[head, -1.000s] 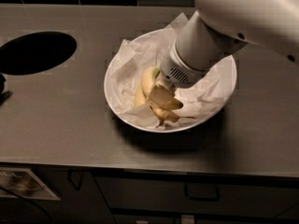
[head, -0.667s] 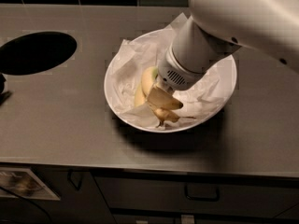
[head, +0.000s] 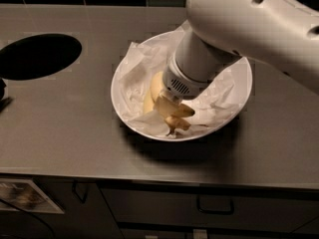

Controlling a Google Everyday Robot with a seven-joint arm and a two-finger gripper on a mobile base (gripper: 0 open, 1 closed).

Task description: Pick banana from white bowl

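The white bowl (head: 239, 91) sits on the grey counter, lined with crumpled white paper (head: 139, 78). The yellow banana (head: 152, 91) lies in the bowl's left half; its upper part and lower end show, the middle is hidden behind my gripper. My gripper (head: 173, 116) reaches down into the bowl from the upper right, over the banana's middle. The white arm (head: 239, 29) covers the bowl's back right part.
A round dark hole (head: 37, 56) is cut into the counter at the left. A dark object (head: 2, 96) sits at the far left edge. The counter's front edge runs above drawers with a handle (head: 215, 205). A dark tiled wall stands behind.
The arm's upper part has swung a little to the left over the bowl. The gripper has shifted a little to the left, over the banana's middle. Banana and bowl have not moved.
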